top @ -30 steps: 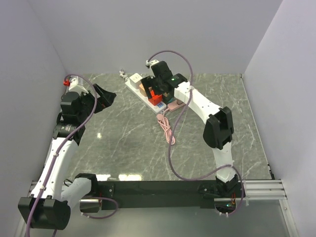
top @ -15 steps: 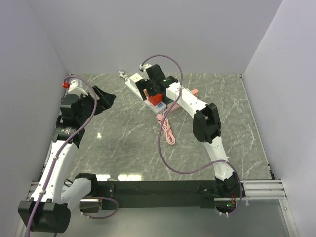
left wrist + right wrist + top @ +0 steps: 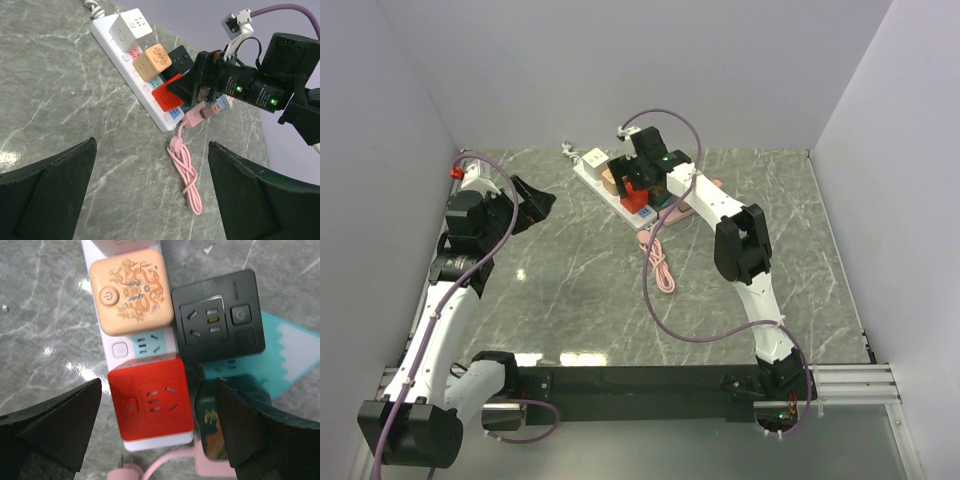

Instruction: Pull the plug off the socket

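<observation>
Right jaws released and spread wide over the red cube plug (image 3: pixel 151 399), nothing grasped yet.

The red cube plug sits seated near the end of the white power strip (image 3: pixel 114 360), framed between the two jaws and probably the one to pull. It is crowded: a peach cube (image 3: pixel 131 290) just behind it, a black cube (image 3: pixel 217 315) and a dark green plug (image 3: pixel 215 425) close on one side. A jaw coming down off-centre could land on a neighbour or clamp two at once. The strip lies loose on the worktop (image 3: pixel 570 290), so a pull may lift it whole, since the left jaws hang released and well apart, not pinning it.
</observation>
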### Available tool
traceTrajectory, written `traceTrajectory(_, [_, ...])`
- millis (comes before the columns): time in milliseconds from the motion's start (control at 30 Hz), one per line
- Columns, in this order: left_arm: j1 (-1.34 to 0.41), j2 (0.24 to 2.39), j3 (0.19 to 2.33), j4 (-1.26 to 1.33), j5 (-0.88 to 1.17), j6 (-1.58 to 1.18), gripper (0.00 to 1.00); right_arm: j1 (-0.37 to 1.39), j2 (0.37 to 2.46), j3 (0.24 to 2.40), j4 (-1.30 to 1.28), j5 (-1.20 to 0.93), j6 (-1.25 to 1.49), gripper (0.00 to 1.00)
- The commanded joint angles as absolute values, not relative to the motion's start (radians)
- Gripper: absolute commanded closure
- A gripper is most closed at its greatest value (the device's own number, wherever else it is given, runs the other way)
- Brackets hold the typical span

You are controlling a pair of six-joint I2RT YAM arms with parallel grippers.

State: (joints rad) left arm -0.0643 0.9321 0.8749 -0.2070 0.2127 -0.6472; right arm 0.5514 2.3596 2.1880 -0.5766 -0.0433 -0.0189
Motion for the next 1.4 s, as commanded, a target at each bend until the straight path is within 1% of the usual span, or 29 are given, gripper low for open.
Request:
traceTrajectory(0, [-0.064,0.937,0.873,-0.166,0.213,-0.637,0.01,0.543,2.368,2.209,-0.561,-0.152,-0.017,0.0])
traceTrajectory(133, [-0.064,0.957,0.88,-0.155,0.219,-0.641,0.01,0.541,2.387,2.217,-0.558,-0.215,-0.003,0.0])
traceTrajectory(267, [-0.064,0.976,0.885,-0.15,0.219,-0.643,0.01,0.545,2.391,2.198,-0.56,-0.218,-0.002,0.0])
traceTrajectory(367, [-0.064,0.977,0.876,-0.141,0.216,-0.644,0.01,0.549,2.388,2.187,-0.561,-0.175,0.029,0.0])
traceTrajectory(467, [-0.064,0.983,0.87,-0.135,0.213,-0.649,0.01,0.551,2.388,2.187,-0.561,-0.106,0.04,0.04])
traceTrajectory(500, [-0.064,0.986,0.87,-0.137,0.216,-0.65,0.01,0.551,2.382,2.187,-0.563,-0.077,0.043,0.07])
traceTrajectory(600, [-0.064,0.997,0.867,-0.135,0.219,-0.656,0.01,0.554,2.37,2.178,-0.568,-0.06,0.04,0.12])
traceTrajectory(833, [-0.064,1.0,0.838,-0.11,0.239,-0.675,0.01,0.574,2.368,2.114,-0.584,-0.014,0.038,0.18])
traceTrajectory(933, [-0.064,1.006,0.831,-0.103,0.255,-0.681,0.01,0.584,2.356,2.083,-0.563,0.023,0.041,0.18])
traceTrajectory(1000, [-0.064,1.012,0.834,-0.103,0.267,-0.68,0.01,0.584,2.35,2.082,-0.557,0.055,0.049,0.22])
traceTrajectory(1033, [-0.064,1.019,0.836,-0.104,0.271,-0.683,0.01,0.584,2.35,2.088,-0.554,0.057,0.051,0.24])
traceTrajectory(1067, [-0.064,1.022,0.835,-0.103,0.275,-0.686,0.01,0.584,2.349,2.095,-0.552,0.055,0.054,0.32])
traceTrajectory(1133, [-0.064,1.025,0.828,-0.104,0.281,-0.69,0.01,0.584,2.347,2.102,-0.557,0.048,0.055,0.42])
traceTrajectory(1167, [-0.064,1.025,0.827,-0.106,0.282,-0.692,0.01,0.586,2.347,2.108,-0.56,0.048,0.057,0.53])
traceTrajectory(1233, [-0.064,1.025,0.819,-0.106,0.284,-0.693,0.01,0.586,2.339,2.106,-0.577,0.031,0.057,0.61])
traceTrajectory(1267, [-0.064,1.025,0.818,-0.104,0.287,-0.695,0.01,0.586,2.326,2.097,-0.583,0.026,0.057,0.7])
traceTrajectory(1333, [-0.066,1.032,0.813,-0.104,0.291,-0.699,0.01,0.589,2.303,2.077,-0.604,0.017,0.066,0.78])
traceTrajectory(1367, [-0.066,1.037,0.811,-0.103,0.308,-0.701,0.01,0.591,2.287,2.031,-0.606,0.009,0.084,0.89])
